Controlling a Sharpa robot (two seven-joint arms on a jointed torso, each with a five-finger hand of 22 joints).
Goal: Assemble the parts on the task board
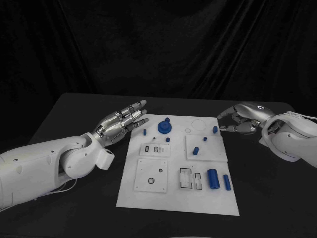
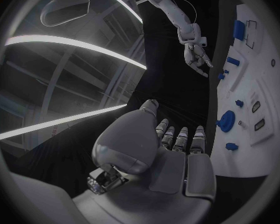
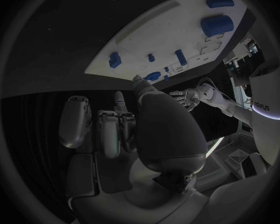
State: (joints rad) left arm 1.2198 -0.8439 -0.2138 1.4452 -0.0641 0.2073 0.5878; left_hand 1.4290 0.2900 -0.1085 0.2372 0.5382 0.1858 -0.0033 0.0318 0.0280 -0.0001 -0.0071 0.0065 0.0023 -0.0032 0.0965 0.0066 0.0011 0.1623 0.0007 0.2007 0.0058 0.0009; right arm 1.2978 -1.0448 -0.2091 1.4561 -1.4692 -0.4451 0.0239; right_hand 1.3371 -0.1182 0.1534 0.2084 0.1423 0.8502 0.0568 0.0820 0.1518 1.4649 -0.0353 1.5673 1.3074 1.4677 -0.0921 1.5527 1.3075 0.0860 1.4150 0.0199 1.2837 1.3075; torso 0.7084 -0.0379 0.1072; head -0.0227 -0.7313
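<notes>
Head view: the left hand (image 1: 121, 120) hangs just beside the far left corner of the task board (image 1: 166, 196), fingers stretched out and apart, holding nothing; the right hand (image 1: 238, 119) sits just off the board's far right corner, fingers curled inward, and from up here I cannot tell whether anything is between them. The board lies on the black surface (image 1: 73, 111) between the two hands. The right wrist view gives what the head view hides: that hand's fingers (image 3: 109, 129) are folded with nothing in them, so it is clenched on nothing; the board's edge lies just beyond its fingertips. The left wrist view shows the left palm bare, fingers straight, the board alongside them and the right hand across from it. On the board: a round blue gear-like part (image 1: 164, 128) close to the left fingertips; a small blue peg (image 1: 215, 129) near the right hand; a thick blue cylinder (image 1: 212, 178) and a thinner blue bar (image 1: 226, 182) lying side by side at the near end, well away from both hands, beside rectangular recesses (image 1: 190, 178).
</notes>
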